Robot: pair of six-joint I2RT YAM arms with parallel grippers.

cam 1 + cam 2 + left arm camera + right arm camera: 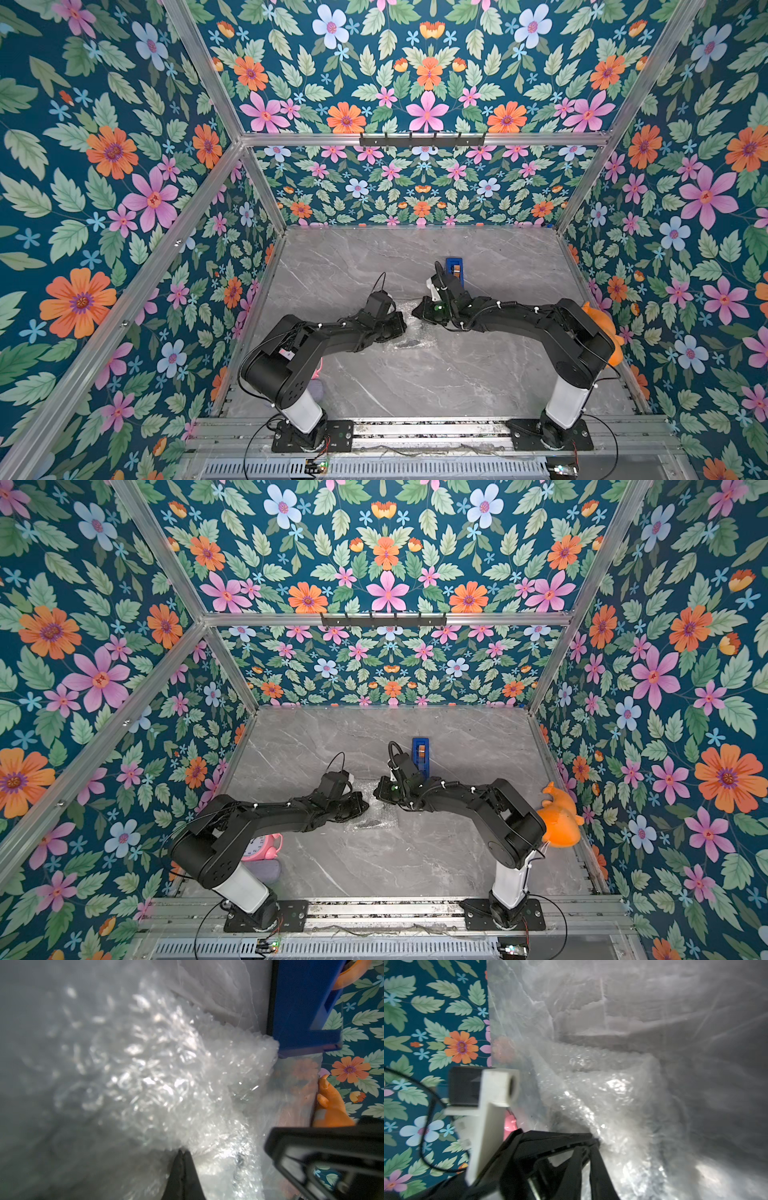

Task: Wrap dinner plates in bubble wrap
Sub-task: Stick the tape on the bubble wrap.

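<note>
Pinching the wrap [166,1074] from opposite sides, the left gripper [182,1152] and right gripper [595,1140] were clamped on it; only whitish wrap showed between them. An uneven pull might slide the plate out.

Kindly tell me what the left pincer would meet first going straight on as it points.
The bubble wrap, bunched right at the tips of the left pincer; beyond, probably the right pincer.
</note>
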